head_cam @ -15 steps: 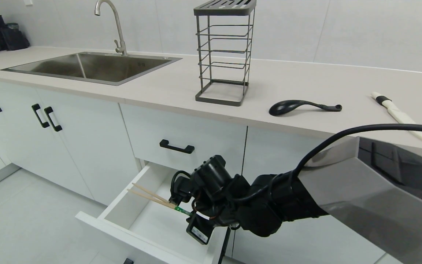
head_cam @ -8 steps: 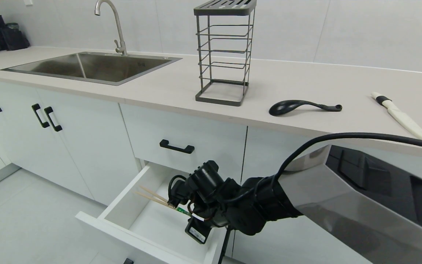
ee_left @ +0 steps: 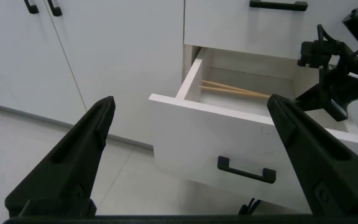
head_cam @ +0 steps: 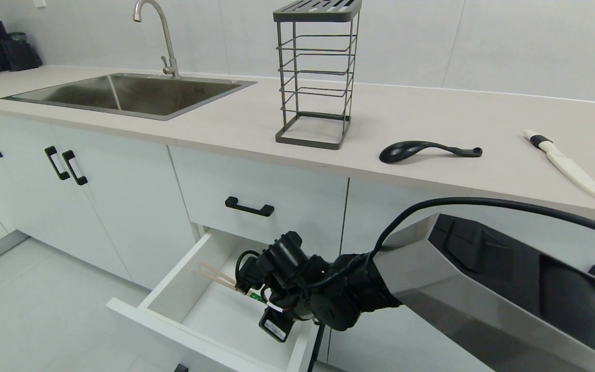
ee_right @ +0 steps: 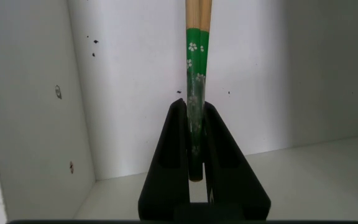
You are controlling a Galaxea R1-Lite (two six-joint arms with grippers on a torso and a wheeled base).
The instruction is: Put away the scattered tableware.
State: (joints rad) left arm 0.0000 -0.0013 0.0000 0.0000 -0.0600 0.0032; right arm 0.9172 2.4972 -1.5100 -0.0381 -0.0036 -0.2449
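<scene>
Fingers (ee_right: pixel 174 149) of the right gripper (ee_right: pixel 196 124) are clamped on the green-painted ends of a pair of slim wooden chopsticks (ee_right: pixel 197 56). They are held low and nearly level inside the white pulled-out drawer (head_cam: pixel 163 320), likely so they can be laid flat on its floor rather than dropped.

Reading the head view as a dial:
- The long pale stone countertop (head_cam: pixel 432 119) runs from 9 to 3 o'clock.
- The drawer sits at 7.
- The tall dark wire rack (head_cam: pixel 315 77) stands at 12.
- The white-bladed knife (head_cam: pixel 561 163) lies at 3.
- The black curved-handled spoon (head_cam: pixel 411 150) lies between 2 and 3.

By my judgement the knife and spoon are yet to be put away. The left gripper (ee_left: pixel 190 102) hangs facing the drawer front, fingers spread wide, holding nothing.
</scene>
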